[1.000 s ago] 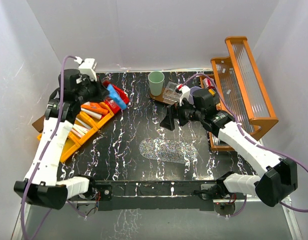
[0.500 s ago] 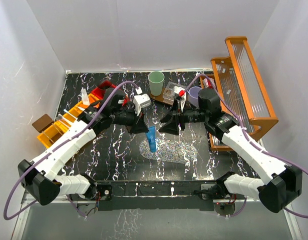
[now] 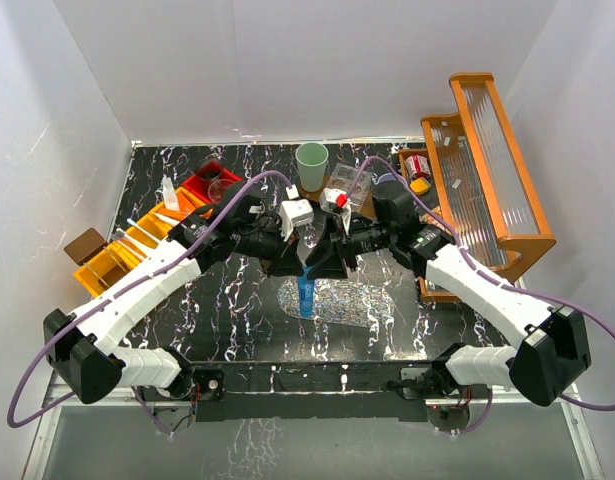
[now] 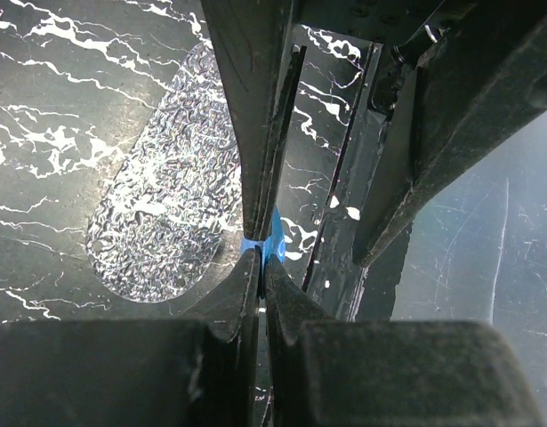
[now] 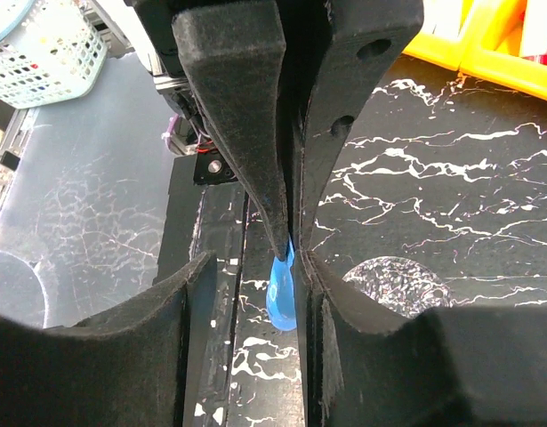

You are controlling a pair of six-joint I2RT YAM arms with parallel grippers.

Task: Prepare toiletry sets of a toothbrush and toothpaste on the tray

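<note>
Blue tube [image 5: 282,298]: L claw [image 4: 260,256] clamping it; R claw [image 5: 255,267] half-open, straddling it. Risk: dropping if L releasing early.

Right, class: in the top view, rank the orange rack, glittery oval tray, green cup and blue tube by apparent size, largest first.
1. orange rack
2. glittery oval tray
3. green cup
4. blue tube, smallest as seen, though its upper end is hidden, so this place is unsure.
</note>
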